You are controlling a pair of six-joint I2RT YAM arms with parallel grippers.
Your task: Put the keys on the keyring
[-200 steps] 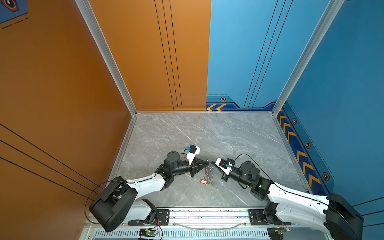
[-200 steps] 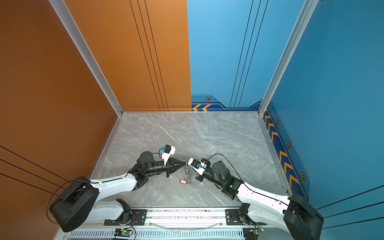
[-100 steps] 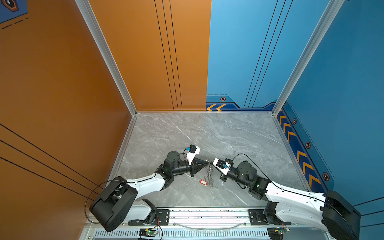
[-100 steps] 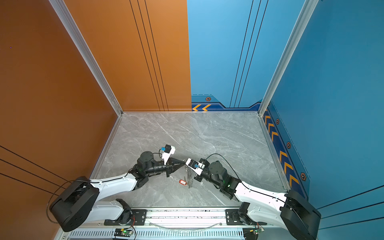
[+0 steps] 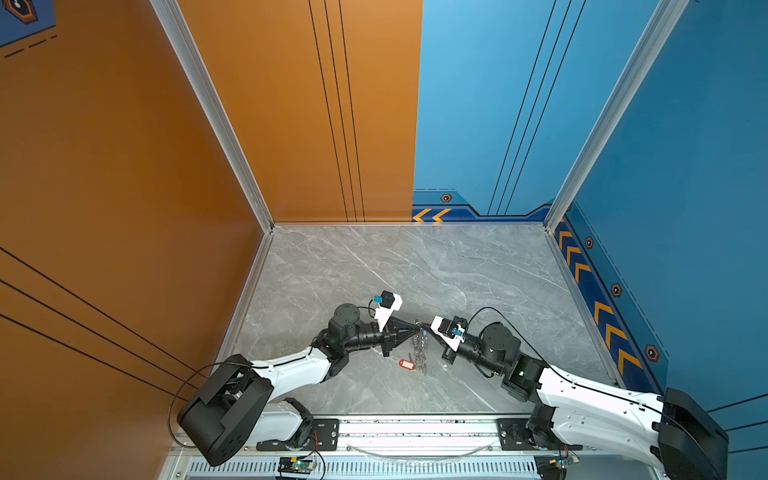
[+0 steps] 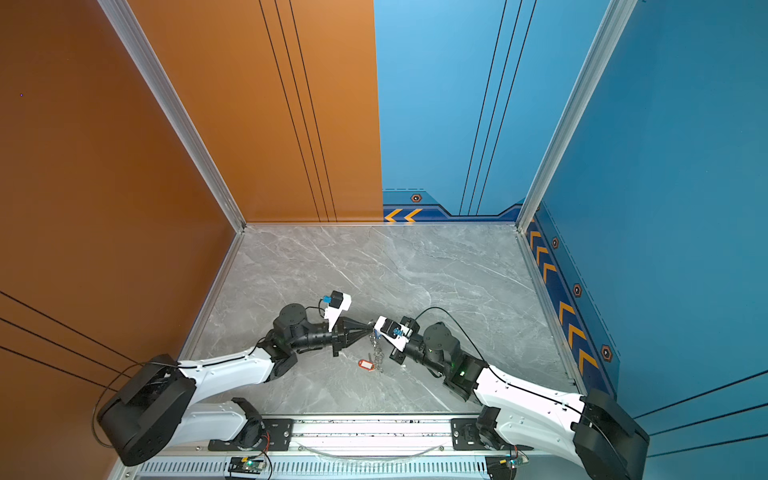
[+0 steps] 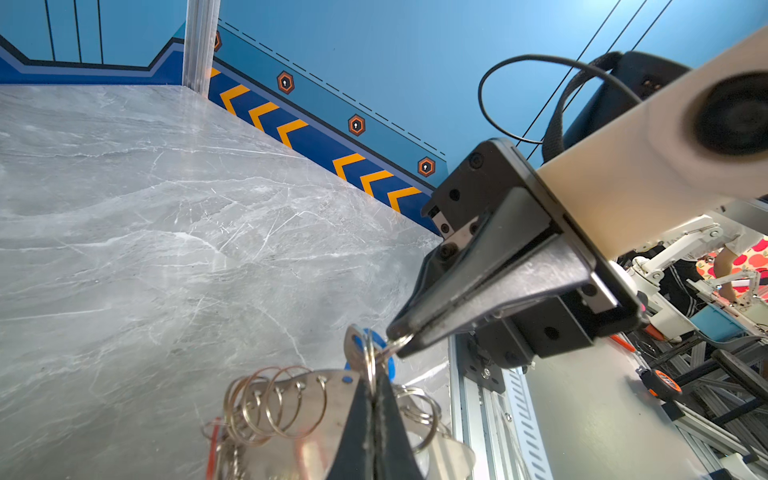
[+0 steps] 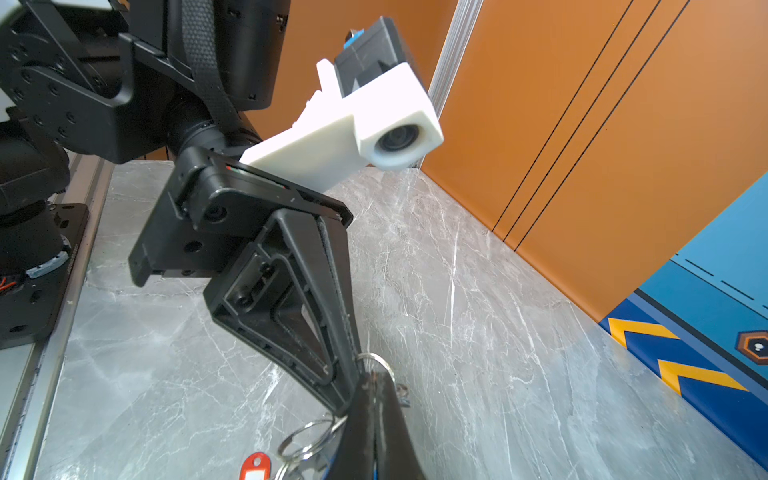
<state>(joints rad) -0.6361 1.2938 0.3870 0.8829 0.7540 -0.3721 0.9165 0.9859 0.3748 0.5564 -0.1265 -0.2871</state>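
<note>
The keyring (image 7: 316,399), a flat grey metal plate rimmed with silver split rings, hangs between both grippers just above the marble in both top views (image 5: 419,351) (image 6: 377,353). My left gripper (image 7: 373,384) is shut on its upper edge, a split ring running into the jaws. Tip to tip with it (image 5: 414,327), my right gripper (image 5: 424,325) (image 8: 375,376) is shut on a small split ring (image 8: 372,358) that carries a silver key (image 7: 353,351) with a blue tag (image 7: 390,368). A red-tagged key (image 5: 406,365) (image 8: 255,465) lies at the keyring's lower end.
The grey marble table top (image 5: 415,266) is walled in orange at the left and back and in blue at the right. An aluminium rail (image 5: 415,428) with both arm bases runs along the front edge. The two wrist camera housings (image 5: 388,305) (image 5: 446,328) sit close together.
My right gripper has barely moved; its tip meets the left gripper's tip at the keyring. The left arm and the hanging keyring have stayed put.
</note>
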